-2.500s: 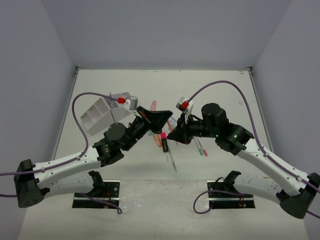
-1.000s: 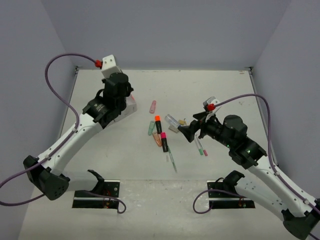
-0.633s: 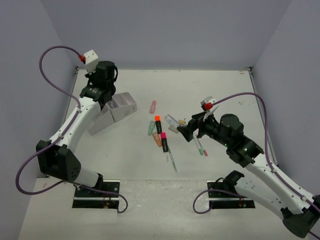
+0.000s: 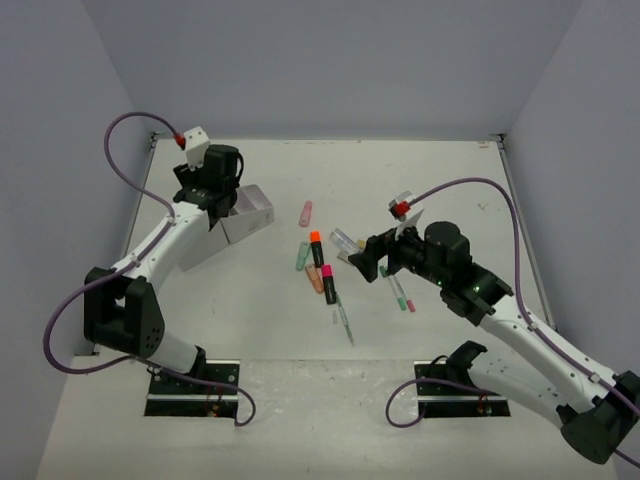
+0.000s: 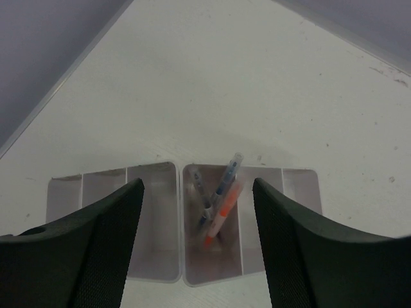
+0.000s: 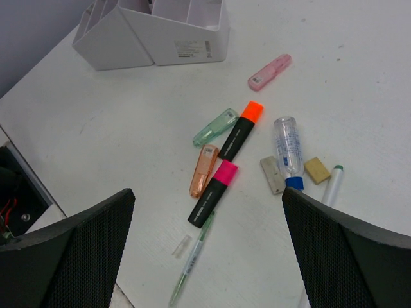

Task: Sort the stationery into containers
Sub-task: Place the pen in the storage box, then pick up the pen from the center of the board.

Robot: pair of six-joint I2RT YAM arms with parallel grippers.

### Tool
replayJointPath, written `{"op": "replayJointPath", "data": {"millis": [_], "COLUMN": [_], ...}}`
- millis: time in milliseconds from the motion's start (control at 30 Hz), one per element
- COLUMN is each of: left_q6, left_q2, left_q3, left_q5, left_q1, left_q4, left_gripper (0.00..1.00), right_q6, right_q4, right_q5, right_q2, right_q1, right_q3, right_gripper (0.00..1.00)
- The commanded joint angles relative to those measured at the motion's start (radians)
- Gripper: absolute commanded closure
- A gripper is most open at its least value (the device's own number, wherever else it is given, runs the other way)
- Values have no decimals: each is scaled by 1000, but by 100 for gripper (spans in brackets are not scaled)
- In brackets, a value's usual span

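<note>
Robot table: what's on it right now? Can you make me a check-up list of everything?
surface: white table, a few faint scuffs.
job's things: two white containers side by side; one compartment holds a blue pen and an orange marker; an orange-capped marker, a green pen and other pieces lie loose mid-table.
clutter: nothing seen.
grippers: left gripper open above the containers; right gripper open above the loose pieces.
cables: a purple cable loops from each arm.
surroundings: plain grey walls.
</note>
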Motion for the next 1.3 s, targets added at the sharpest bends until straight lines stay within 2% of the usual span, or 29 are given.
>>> {"op": "replayJointPath", "data": {"millis": [0, 133, 200, 267, 367, 400, 500, 700, 800, 1267], "left_q6": [-7, 2, -4, -10, -9, -7, -3, 5, 12, 36], "left_q2": [-156, -310, -370, -463, -563, -589, -674, -737, -726, -690], "left_q3": [18, 15, 0, -50, -130, -149, -217, -280, -323, -346], "left_q5": [64, 37, 62, 165, 269, 283, 308, 373, 370, 379], "left_q1": [-21, -186, -232, -257, -258, -258, -258, -258, -258, -258], "left_q4": [25, 1, -19, -22, -23, -23, -43, -85, -91, -88], "left_gripper": [26, 20, 20, 17, 13, 12, 6, 2, 0, 0], "right_q6": [120, 248, 304, 382, 413, 415, 431, 459, 469, 461], "right_q4": [-91, -231, -276, -308, -305, -304, -301, -298, -302, -257], "right_q5": [83, 257, 323, 349, 368, 368, 367, 371, 374, 329], "right_q2": [130, 285, 312, 367, 424, 437, 504, 595, 634, 710], "right_q1": [11, 129, 192, 236, 280, 283, 322, 358, 367, 377], "right_q3": [92, 139, 141, 131, 120, 120, 129, 125, 115, 116], "right_gripper": [1, 10, 14, 27, 41, 43, 64, 67, 68, 71]}}
